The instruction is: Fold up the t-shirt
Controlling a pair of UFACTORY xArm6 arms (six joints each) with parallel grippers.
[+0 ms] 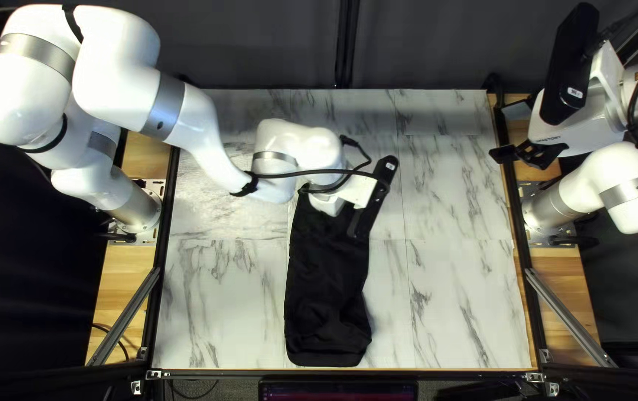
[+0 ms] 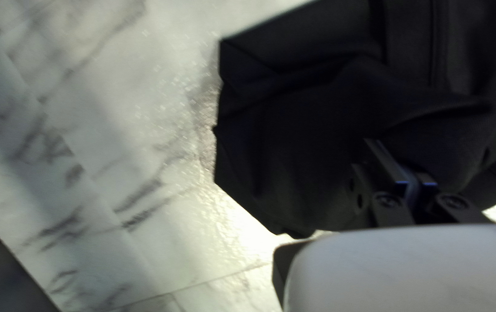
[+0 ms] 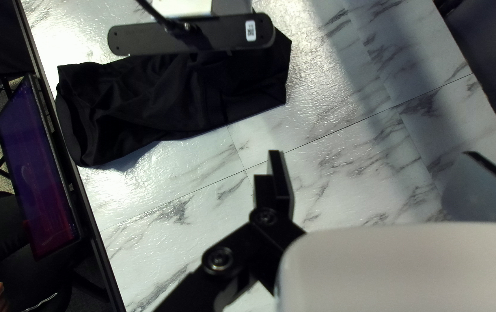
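Left gripper (image 1: 328,204) was over the far part of the black t-shirt (image 1: 326,289); can't tell if wide or narrow. Right gripper (image 1: 523,154) stood wide, nothing held, by the table's (image 1: 460,297) right edge. Shirt lay as a long strip, long axis near-to-far, broader end just inside the near edge, left of middle.

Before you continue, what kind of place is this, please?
Probably a robotics lab: my left arm and right arm flank a marble-patterned table, with a dark curtain behind and a monitor by its edge.
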